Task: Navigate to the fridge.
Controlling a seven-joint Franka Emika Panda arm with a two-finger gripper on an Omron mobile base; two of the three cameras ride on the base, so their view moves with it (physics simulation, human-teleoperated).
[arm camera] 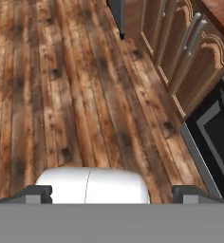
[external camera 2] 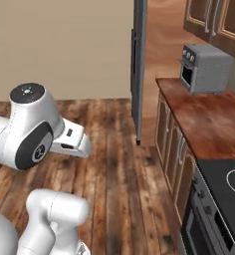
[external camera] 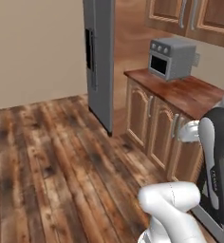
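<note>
The fridge (external camera: 100, 61) is a tall grey appliance standing ahead against the beige wall, seen mostly from its side, with a dark panel and bar handles on its front face. In the right base view the fridge (external camera 2: 139, 64) appears as a narrow grey slab just beyond the counter's end. Its bottom corner (arm camera: 115, 10) shows at the top of the hand view. My gripper (arm camera: 114, 193) points down at the wooden floor, its two dark fingertips (arm camera: 38, 192) far apart, open and holding nothing.
A wooden counter (external camera: 185, 95) with cabinet doors (external camera: 149, 124) runs along the right, carrying a grey toaster oven (external camera: 172, 58). A black-topped stove (external camera 2: 224, 185) sits nearest me on that side. The wooden floor (external camera: 52, 156) stretches from here to the fridge.
</note>
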